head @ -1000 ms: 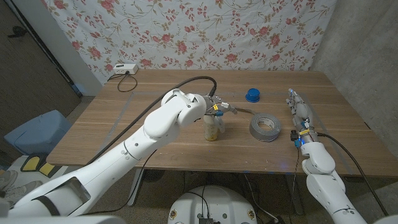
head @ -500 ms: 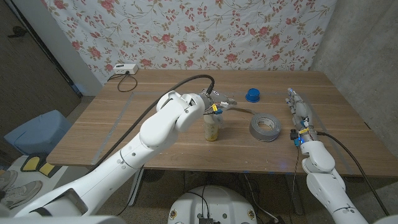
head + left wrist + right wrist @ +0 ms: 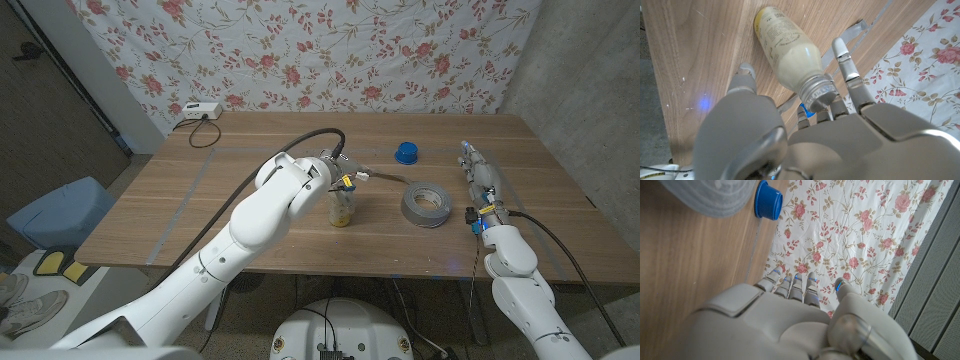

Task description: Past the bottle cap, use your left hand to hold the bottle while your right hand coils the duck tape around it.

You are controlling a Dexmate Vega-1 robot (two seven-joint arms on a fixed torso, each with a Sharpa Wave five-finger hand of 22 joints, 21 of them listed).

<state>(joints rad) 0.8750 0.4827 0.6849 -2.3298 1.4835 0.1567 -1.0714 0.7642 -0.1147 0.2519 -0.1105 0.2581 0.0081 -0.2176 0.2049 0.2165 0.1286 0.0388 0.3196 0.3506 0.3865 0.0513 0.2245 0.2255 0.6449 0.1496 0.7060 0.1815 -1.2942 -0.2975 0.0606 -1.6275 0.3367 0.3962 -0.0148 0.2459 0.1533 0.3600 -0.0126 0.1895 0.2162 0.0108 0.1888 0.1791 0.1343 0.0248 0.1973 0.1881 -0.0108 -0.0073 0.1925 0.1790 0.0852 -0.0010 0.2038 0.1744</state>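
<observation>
Wooden counter under me, and the bottle stands upright near its middle, uncapped, with pale contents and a yellow label. I take that bottle as my landmark. My left hand hovers just above and behind the bottle's open neck; in the left wrist view the fingers are spread apart on either side of the neck, and I cannot see any of them pressing on it, so that hand holds nothing and is partly open. The tape, a grey roll, lies flat on the counter to the right of the bottle, apart from it. The cap, blue, sits farther back than the bottle and to its right, beyond the tape. My right hand is well to the right of the bottle, past the tape, standing on its edge with its fingers reaching toward the back of the counter; in the right wrist view its fingers lie side by side and fairly straight with nothing in them. That same view shows the tape's edge just beside the cap. A white box with a cable sits at the counter's far left corner, well away from the bottle, and a flowered cloth hangs behind it all.
</observation>
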